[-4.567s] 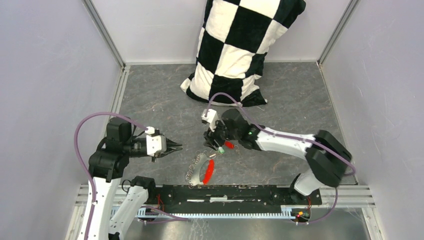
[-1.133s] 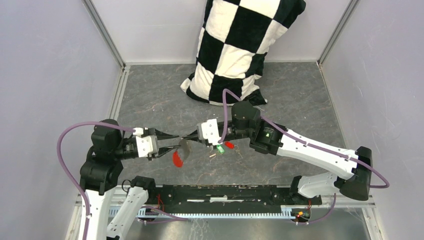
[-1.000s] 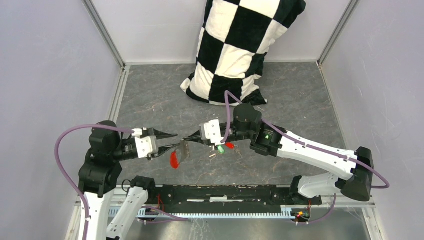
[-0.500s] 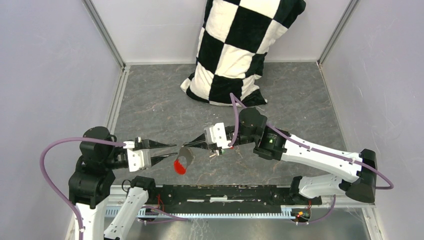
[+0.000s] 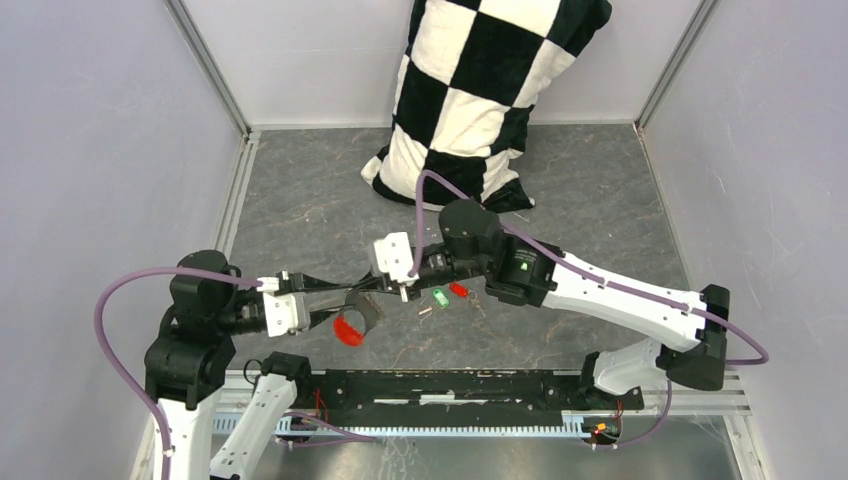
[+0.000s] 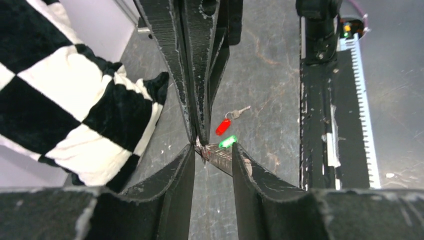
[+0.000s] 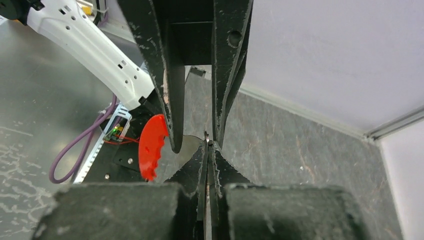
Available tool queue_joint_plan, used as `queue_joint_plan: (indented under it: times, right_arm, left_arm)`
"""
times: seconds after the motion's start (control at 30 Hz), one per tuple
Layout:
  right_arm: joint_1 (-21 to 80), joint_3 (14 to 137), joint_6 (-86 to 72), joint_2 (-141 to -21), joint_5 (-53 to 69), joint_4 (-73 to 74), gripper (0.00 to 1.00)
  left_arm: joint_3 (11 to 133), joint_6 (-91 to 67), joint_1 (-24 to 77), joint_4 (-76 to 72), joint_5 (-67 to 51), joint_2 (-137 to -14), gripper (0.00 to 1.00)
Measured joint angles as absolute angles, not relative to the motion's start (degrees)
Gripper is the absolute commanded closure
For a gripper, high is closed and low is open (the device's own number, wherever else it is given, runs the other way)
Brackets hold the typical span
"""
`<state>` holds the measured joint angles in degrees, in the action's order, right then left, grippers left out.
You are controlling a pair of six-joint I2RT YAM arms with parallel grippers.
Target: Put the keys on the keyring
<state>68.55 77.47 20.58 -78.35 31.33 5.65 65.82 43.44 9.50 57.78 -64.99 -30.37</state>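
To the left of the keyring [image 5: 348, 329], the left hand [image 6: 212, 150] is seen with its fingers spread and the ring's thin wire loop standing in the gap between them. Whether either pad touches the wire cannot be told. The keyring itself is held clear of the bench [image 5: 560, 190], with its red-and-grey fob hung below the loop. On the right of the keyring, the right hand [image 7: 208, 150] is set tip to tip against the left. Its fingers are pressed together with the wire pinched edge-on between them, so the ring's weight is judged to be carried by this hand alone. Further to the right of the keyring, apart from it and flat on the bench, the green-headed key [image 5: 438, 296] and the red-headed key [image 5: 459, 289] are laid just beside each other. Both are thus placed on the right arm's side and nearer to that arm, which is occupied. A transfer of the ring into the left hand is judged to be needed before either key can be fetched and threaded onto the wire.
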Motion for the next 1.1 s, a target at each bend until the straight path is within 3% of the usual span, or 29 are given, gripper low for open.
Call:
queue_joint_plan:
  times: [0.5,1.1]
  right_arm:
    - [70.3,101.8,18.8,-91.2,24.1,35.5,1.00]
    - [71.5,102.3,18.7,-91.7,21.5,40.4,1.00]
  left_arm:
    - [64.8,51.5,9.5,63.5,-59.9,-30.6,0.61]
    - [63.9,52.0,9.5,62.9,-60.1,-31.2,0.81]
